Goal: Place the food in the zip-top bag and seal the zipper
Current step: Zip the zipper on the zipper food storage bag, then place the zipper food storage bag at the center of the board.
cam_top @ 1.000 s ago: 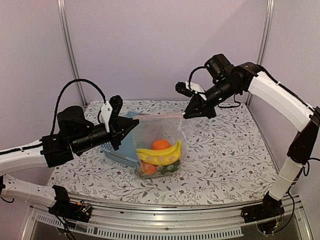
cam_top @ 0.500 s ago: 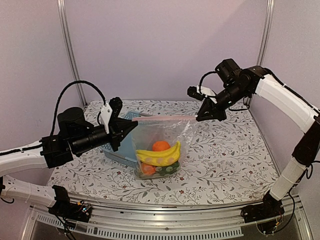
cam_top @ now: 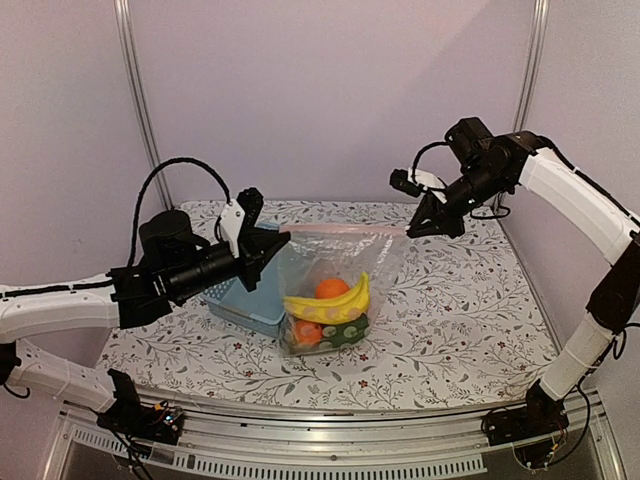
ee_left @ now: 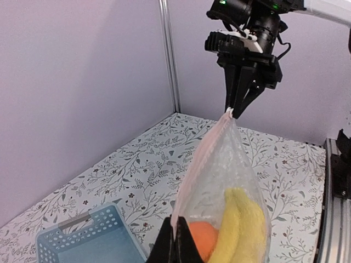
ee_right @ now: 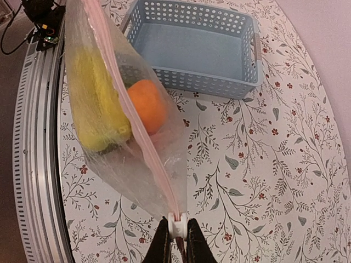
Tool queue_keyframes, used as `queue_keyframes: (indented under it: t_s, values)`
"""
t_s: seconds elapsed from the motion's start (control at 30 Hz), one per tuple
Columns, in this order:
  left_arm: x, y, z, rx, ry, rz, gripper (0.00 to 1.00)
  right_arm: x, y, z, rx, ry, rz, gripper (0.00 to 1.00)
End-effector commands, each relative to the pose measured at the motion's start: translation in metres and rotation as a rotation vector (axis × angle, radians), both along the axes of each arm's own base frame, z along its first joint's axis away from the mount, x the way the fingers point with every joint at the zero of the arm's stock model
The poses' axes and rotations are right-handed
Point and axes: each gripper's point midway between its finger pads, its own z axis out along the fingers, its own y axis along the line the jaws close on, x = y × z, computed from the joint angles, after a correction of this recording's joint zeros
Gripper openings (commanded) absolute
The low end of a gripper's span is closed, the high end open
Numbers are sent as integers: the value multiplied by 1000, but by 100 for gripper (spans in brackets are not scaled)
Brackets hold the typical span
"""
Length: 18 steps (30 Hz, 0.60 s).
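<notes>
The zip-top bag (cam_top: 335, 265), food (cam_top: 328, 305) inside, was hung mid-table. Its zipper (cam_top: 345, 231) was clamped at nine o'clock by the left gripper (cam_top: 282, 240), at three by the right gripper (cam_top: 411, 231); the strip was best kept taut.

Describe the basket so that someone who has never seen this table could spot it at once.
Look at the flowered tablecloth. On its left half, beside the clear bag of toy fruit, stands the basket. It alone is light blue, with walls dotted with holes and nothing inside.
</notes>
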Motion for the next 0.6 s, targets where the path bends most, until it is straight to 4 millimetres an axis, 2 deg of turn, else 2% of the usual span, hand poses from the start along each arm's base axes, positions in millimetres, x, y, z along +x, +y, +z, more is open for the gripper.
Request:
queue_keyframes:
  t_s: [0.0,0.2,0.33,0.4,0.43,0.5,0.57]
  values:
    - [45,-16,32,-76,-94,40,0,27,-40,25,-13,-83,-117,3]
    - [124,-70,56,-130,-160,-47,0,84,-67,61,7,-266,-269,2]
    - [165,-83,70,-174,-169,-144,0,112,-91,79,13,-358,-343,1]
    - [173,-80,62,-183,-162,-189,0,112,-98,76,4,-377,-353,1]
    - [171,-78,56,-180,-164,-218,0,110,-99,66,-4,-374,-350,2]
    - [165,-76,36,-178,-129,-256,2,94,-100,51,3,-373,-320,4]
    - [155,-77,10,-165,-71,-302,14,77,-97,22,17,-340,-286,6]
